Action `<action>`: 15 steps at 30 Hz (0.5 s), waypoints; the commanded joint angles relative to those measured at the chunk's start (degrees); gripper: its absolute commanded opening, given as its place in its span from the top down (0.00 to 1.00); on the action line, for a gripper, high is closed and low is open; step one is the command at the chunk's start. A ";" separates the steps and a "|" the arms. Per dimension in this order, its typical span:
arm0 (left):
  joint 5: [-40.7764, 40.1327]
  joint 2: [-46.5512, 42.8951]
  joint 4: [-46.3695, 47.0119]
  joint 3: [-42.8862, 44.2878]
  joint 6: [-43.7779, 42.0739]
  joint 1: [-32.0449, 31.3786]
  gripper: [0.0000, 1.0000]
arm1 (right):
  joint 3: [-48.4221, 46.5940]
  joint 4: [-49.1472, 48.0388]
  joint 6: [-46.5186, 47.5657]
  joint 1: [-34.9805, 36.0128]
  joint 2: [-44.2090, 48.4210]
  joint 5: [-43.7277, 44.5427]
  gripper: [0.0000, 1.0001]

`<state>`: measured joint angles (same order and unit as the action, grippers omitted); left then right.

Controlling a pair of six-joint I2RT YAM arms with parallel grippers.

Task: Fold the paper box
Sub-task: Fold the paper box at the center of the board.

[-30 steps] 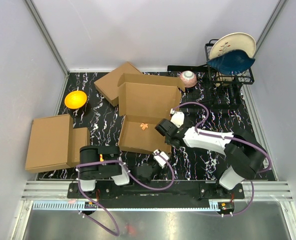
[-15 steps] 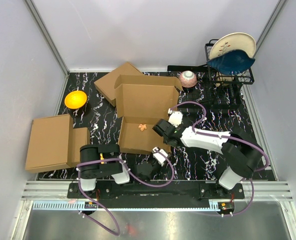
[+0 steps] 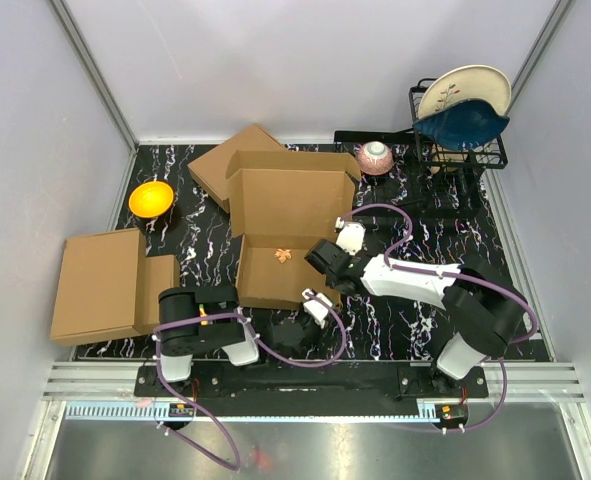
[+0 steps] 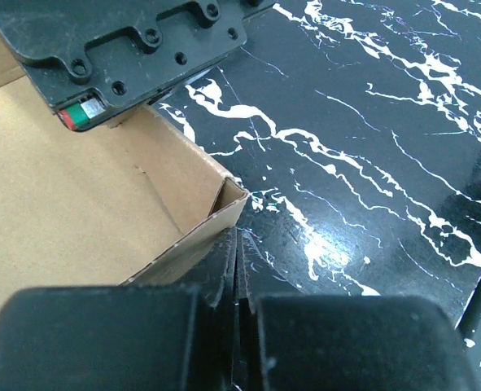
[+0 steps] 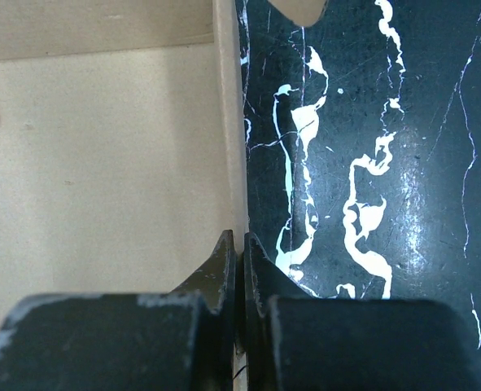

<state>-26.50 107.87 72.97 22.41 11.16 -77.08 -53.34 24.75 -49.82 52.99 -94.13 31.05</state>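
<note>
Paper box (image 3: 285, 225) lid up, R fingers (image 5: 224, 259) pinching its side wall, L fingers (image 4: 222, 254) shut at near corner

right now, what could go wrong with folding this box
1. Both hands are shut at the walls of the paper box: the right hand on the side wall, the left hand by the front corner. A push could crush or skid it.
2. The small orange scrap inside may get folded in.
</note>
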 commanded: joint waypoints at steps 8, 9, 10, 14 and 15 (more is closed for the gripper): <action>-7.69 -2.14 22.57 -0.62 4.84 7.82 1.00 | 6.76 3.64 -5.99 4.84 -4.40 -16.10 1.00; -7.69 -2.32 22.57 -0.36 4.75 8.26 1.00 | 6.85 3.81 -6.07 4.93 -4.40 -16.28 1.00; -7.69 -2.41 22.57 -0.27 4.58 8.43 1.00 | 6.85 3.81 -6.16 5.19 -4.22 -16.46 1.00; -7.51 -2.76 22.57 0.17 4.40 9.75 1.00 | 6.94 4.51 -6.60 6.07 -3.96 -16.98 1.00; -7.60 -2.67 22.57 0.26 4.57 9.93 1.00 | 7.11 4.60 -6.78 6.33 -3.96 -17.16 1.00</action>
<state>-22.15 106.96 72.93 21.61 16.91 -73.56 -51.40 21.43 -51.00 53.58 -93.38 32.12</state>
